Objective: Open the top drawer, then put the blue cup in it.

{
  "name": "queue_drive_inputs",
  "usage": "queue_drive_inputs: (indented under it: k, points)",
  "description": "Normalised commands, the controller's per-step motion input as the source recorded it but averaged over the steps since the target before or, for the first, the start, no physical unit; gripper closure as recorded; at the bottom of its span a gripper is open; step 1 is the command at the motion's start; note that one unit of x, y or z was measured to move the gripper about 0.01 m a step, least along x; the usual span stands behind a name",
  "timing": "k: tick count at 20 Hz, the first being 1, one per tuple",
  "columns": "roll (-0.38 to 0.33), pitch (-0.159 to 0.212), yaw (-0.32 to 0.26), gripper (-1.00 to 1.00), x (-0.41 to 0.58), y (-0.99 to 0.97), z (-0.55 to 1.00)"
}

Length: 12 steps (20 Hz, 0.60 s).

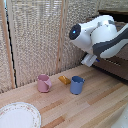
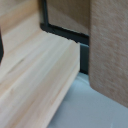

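A small plain blue cup [image 1: 77,85] with a side handle is seen standing upright on the light wooden counter [image 1: 95,107], roughly midway along it and towards its back edge. A pink mug [image 1: 43,83] of the same size is placed nearer the exterior view's left, well apart from the blue cup, and a small flat orange object [image 1: 64,79] lies between the two, closer to the back edge. Part of a round white plate [image 1: 19,116] with a patterned rim is seen at the counter's front corner on the exterior view's left. A woven screen [image 1: 35,35] stands behind the counter. The white and black robot arm [image 1: 100,36] is held above the counter at the exterior view's right, in front of a dark brown wooden dresser [image 1: 114,66]; its drawers cannot be made out clearly. The gripper's fingers are shown only faintly, but it is open. In the wrist view blurred wood, a brown panel, a dark frame and a pale grey-blue surface are seen.
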Motion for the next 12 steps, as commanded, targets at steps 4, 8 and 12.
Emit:
queue_drive_inputs:
  k: [4, 8, 12]
  points:
    - [0.322, 0.024, -0.106, -1.0, 0.49, 0.32, -0.04]
    - [0.313, 0.076, -0.115, -1.0, 0.546, 0.28, -0.12]
    - [0.291, 0.132, -0.133, -1.0, 0.605, 0.23, -0.23]
